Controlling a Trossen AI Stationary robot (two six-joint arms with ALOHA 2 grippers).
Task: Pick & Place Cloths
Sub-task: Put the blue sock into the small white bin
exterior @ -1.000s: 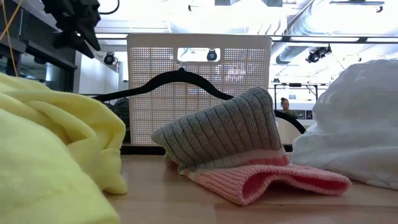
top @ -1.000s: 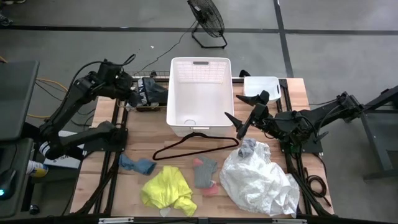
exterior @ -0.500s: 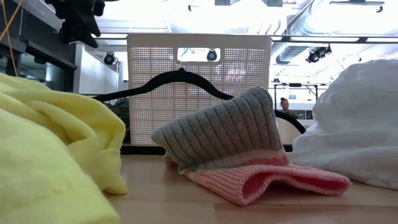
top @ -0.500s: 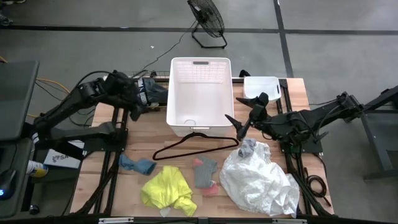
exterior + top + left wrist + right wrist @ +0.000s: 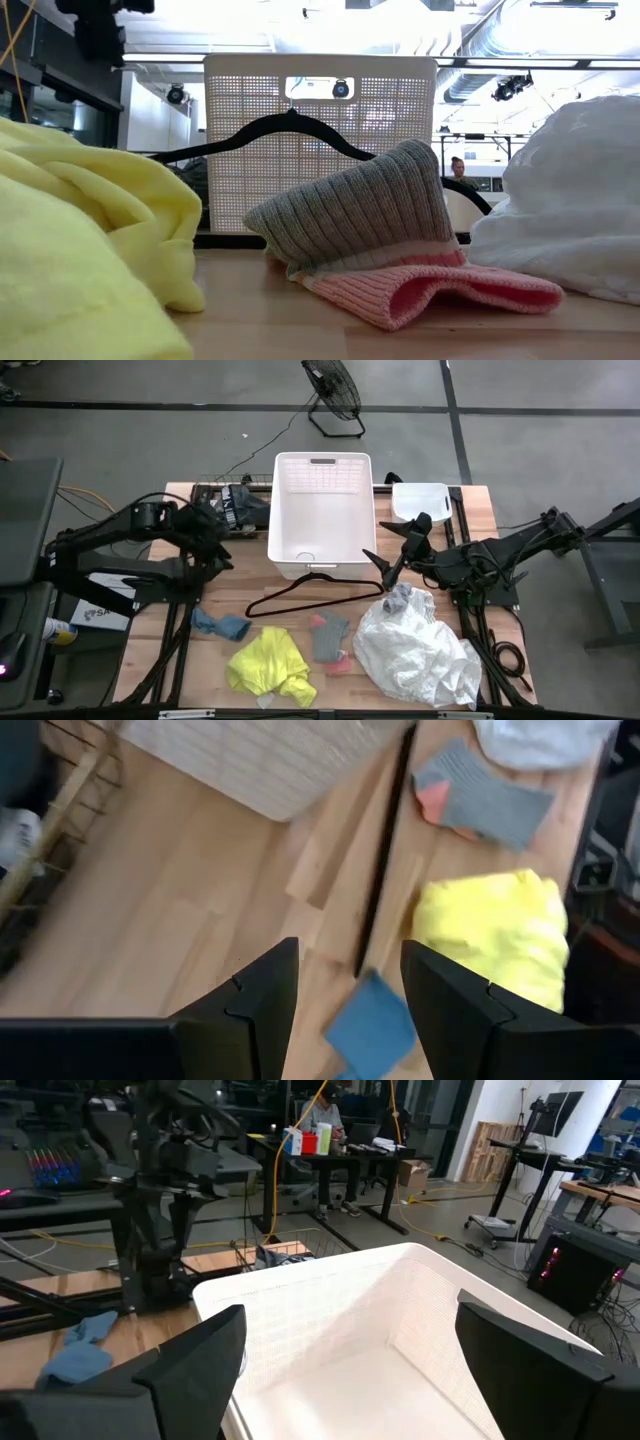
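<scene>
Change: the left end effector [image 5: 218, 550] has swung away from the dark pile at the desk's far corner and come toward the near side.
Meaning: likely heading for the blue cloth [image 5: 372, 1023], just ahead of it.
Left end effector: fingers partly apart, empty.
Right end effector [image 5: 396, 552]: wide apart, empty, by the basket's near right corner.

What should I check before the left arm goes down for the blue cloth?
1. Left claw open, nothing held: ok.
2. Blue cloth lying free on the table, apart from the yellow cloth: ok.
3. Hanger clear of the blue cloth: ok in the high view.
4. Basket empty and ready: ok.
5. Right claw open, parked by the basket's corner, away from the left side: ok.
6. Whether anything lies under the blue cloth: cannot tell.
</scene>
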